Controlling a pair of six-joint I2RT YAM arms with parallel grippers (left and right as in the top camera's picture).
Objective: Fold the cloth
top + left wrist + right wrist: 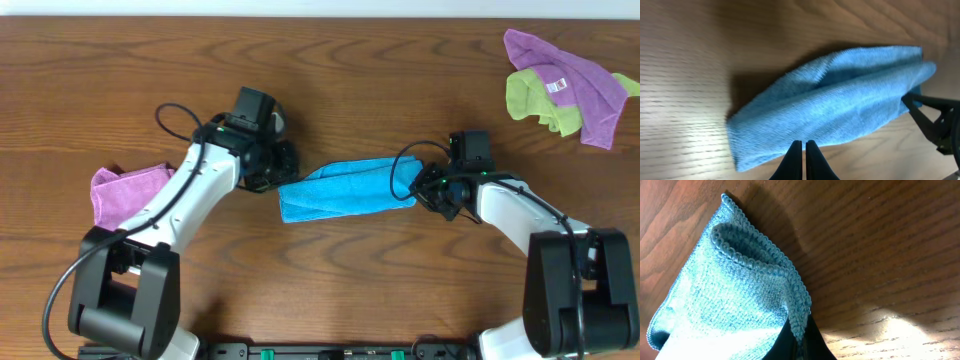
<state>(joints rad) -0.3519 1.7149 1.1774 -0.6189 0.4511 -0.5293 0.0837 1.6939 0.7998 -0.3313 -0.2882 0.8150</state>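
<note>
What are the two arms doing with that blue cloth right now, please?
The cloth lies folded into a long strip. The right gripper pinches its right end, with the hem caught in its grip. The left gripper sits closed at the other end; whether it holds any fabric is unclear.

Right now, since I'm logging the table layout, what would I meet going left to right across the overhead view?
Pink cloth → left claw → sky-blue cloth → right claw → heap of yellow-green and purple cloths.
</note>
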